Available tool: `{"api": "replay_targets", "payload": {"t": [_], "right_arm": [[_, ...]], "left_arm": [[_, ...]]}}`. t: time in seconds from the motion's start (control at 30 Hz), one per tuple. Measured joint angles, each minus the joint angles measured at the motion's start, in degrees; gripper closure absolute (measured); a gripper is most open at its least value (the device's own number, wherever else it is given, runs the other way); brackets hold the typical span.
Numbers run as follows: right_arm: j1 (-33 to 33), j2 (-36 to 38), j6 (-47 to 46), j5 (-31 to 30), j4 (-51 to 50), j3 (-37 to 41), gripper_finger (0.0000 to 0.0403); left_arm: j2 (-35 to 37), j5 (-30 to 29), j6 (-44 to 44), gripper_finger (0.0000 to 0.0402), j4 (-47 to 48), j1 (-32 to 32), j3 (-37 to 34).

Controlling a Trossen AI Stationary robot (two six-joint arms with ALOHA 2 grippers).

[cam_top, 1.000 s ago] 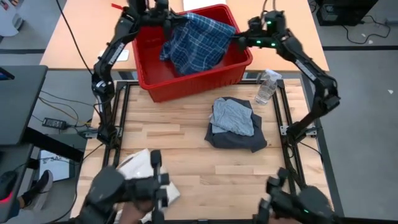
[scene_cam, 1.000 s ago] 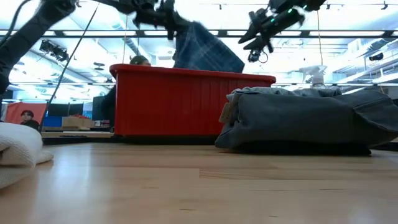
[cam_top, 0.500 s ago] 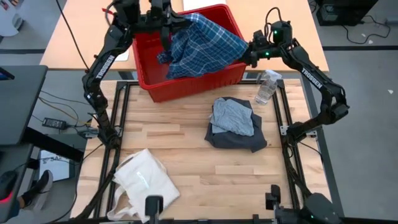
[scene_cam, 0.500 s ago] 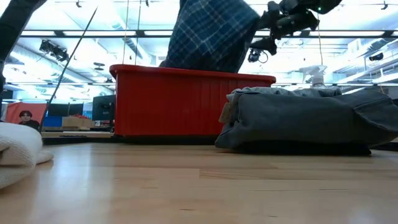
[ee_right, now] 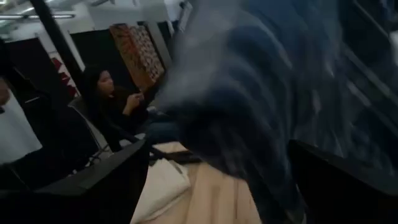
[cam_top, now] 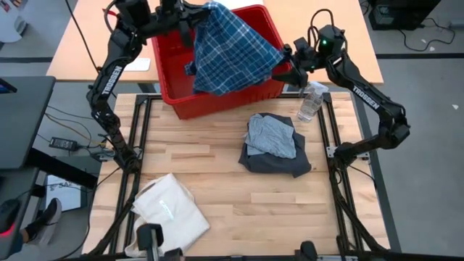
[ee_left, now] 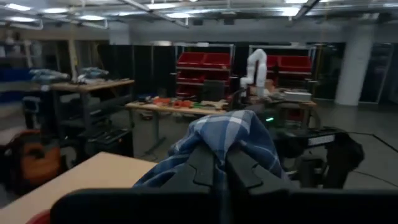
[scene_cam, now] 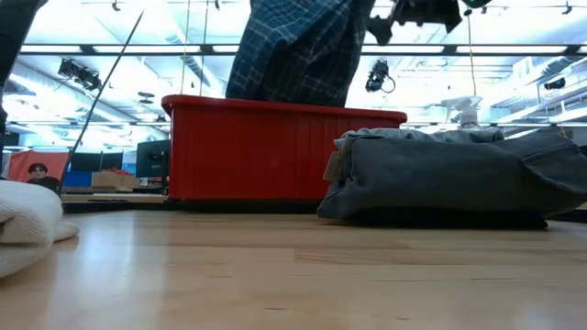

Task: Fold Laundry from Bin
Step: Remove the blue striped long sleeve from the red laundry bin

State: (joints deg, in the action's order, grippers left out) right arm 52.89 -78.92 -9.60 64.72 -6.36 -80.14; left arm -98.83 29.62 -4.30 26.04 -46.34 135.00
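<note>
Over the bin's [cam_top: 217, 98] left part, by the tabletop's [cam_top: 217, 181] far edge, the left tool [cam_top: 190, 11] is pinched shut on a corner of the plaid shirt [cam_top: 232, 47], which hangs lifted above the bin — not fully out of it and not yet laid down. Near the tabletop's middle, a light grey piece [cam_top: 270, 135] lies folded on a dark grey top [cam_top: 279, 161], so two garments look done. At the bin's right end, the right tool [cam_top: 288, 56] stands wide open around the shirt's edge — gripping nothing yet. Spreading and folding the shirt remain, I judge.
</note>
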Motion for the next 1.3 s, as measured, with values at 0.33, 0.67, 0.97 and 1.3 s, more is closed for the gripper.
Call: {"api": "replay_targets", "payload": {"t": [0.33,0.67,0.97,1.3], "right_arm": [[-8.9,-3.1,-12.7,-30.2,16.6,0.0,0.0027],[-12.8,-9.4,-22.8,-37.1,28.6,0.0,0.0358],[-9.5,-5.2,-23.3,-39.9,29.7,-0.1,0.0389],[-6.8,-2.7,-29.7,-22.5,29.2,-6.2,0.0389]], "left_arm": [[-0.5,-0.4,0.6,0.0389,0.3,-0.9,0.0],[-0.5,-0.4,8.4,0.0388,8.1,-1.1,0.0],[-0.5,-0.4,11.3,0.0388,18.9,-4.8,0.0],[0.9,2.5,8.7,0.0388,14.5,-3.9,0.0]]}}
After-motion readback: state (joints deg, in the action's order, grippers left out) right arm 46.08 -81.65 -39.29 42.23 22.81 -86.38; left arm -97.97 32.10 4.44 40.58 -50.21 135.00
